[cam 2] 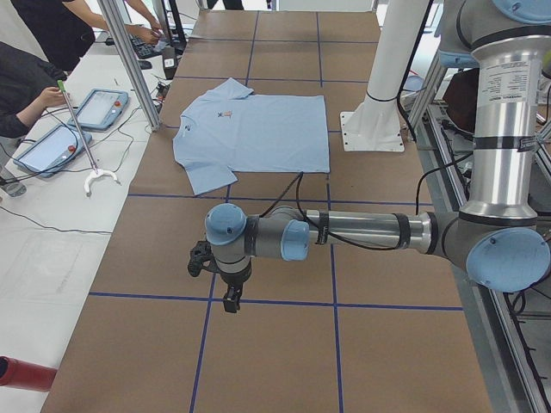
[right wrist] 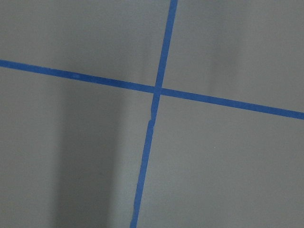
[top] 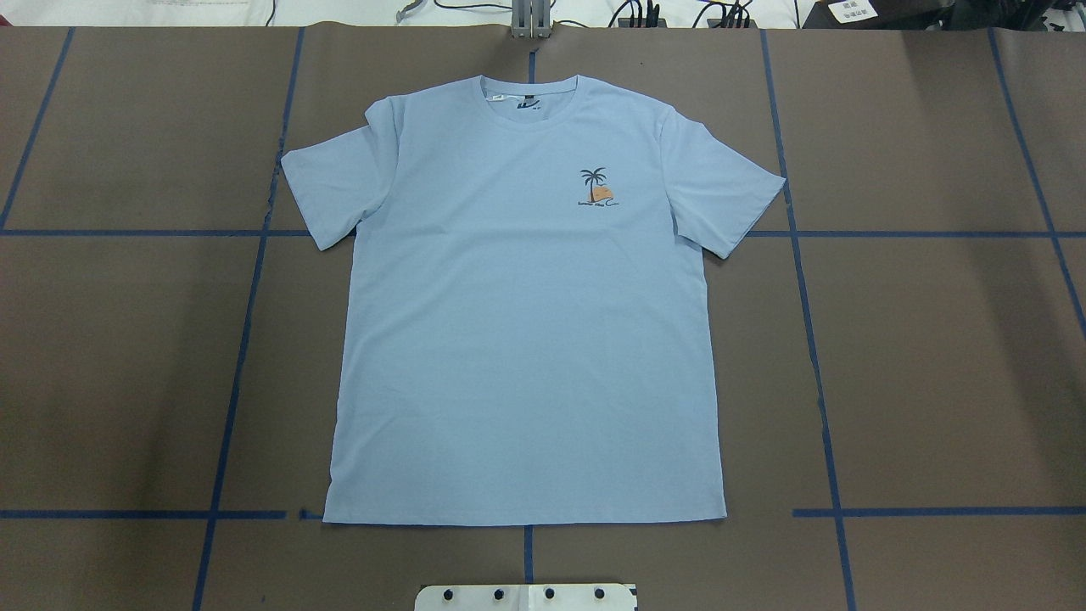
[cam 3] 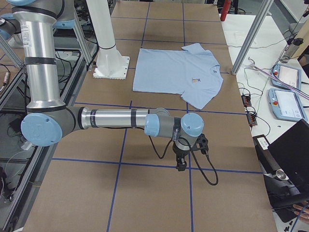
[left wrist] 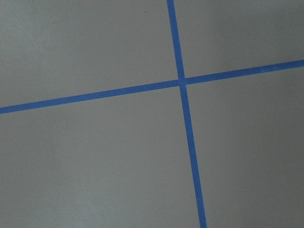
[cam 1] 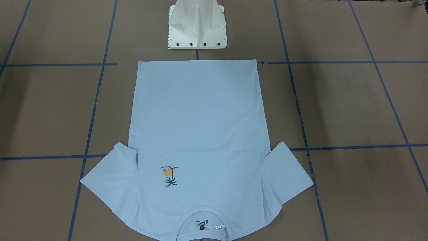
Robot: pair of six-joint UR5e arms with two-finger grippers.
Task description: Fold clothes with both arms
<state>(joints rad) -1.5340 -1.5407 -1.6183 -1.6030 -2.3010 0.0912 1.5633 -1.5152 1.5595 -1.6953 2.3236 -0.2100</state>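
T-shirt (top: pixel 517 339), light blue, lies flat, sleeves spread, palm print (top: pixel 596 188) up. Well apart hang the left gripper (cam 2: pixel 231 301) and right gripper (cam 3: pixel 181 166); whether their jaws are parted I cannot tell.

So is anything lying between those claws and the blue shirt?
Nothing visible does. The T-shirt lies flat alone; only brown table with blue tape lines separates it from the left claw and the right claw, hovering off to either side.

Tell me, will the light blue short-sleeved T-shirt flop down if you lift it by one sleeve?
Probably yes: the light blue short-sleeved T-shirt lies thin and flat on the brown table, so it would likely droop. Pushed, such thin cloth would probably bunch into wrinkles rather than slide whole.
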